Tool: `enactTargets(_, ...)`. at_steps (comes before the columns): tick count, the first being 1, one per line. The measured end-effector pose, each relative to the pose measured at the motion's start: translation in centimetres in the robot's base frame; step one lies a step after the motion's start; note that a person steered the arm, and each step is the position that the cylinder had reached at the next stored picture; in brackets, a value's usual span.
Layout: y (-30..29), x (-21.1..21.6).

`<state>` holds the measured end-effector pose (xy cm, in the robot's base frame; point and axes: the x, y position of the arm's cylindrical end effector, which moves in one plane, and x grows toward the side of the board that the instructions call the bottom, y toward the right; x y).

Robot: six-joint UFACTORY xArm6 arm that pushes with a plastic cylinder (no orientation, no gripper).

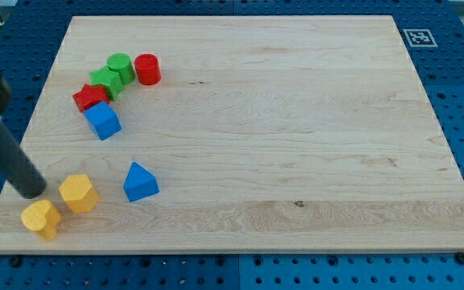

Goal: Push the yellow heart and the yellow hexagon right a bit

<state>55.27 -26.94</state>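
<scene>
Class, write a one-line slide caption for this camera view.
My tip rests just left of the yellow hexagon and above the yellow heart, with the blue triangle to their right.

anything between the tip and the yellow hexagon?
Nothing. In the camera view, my tip sits just left of the yellow hexagon, only bare board between; the yellow heart lies below that gap.

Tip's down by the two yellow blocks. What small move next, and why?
Probably slide my tip toward the view's right. It sits at the view's left of the yellow hexagon and just above the yellow heart, so a rightward push should meet the hexagon first. The heart lies lower and likely needs its own pass.
</scene>
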Motion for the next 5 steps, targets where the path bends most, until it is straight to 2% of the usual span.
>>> enactTargets(1, -3.2, 3.0)
enactTargets(3, -3.0, 6.5)
enactTargets(4, 0.0, 5.3)
enactTargets(5, 5.5, 3.0)
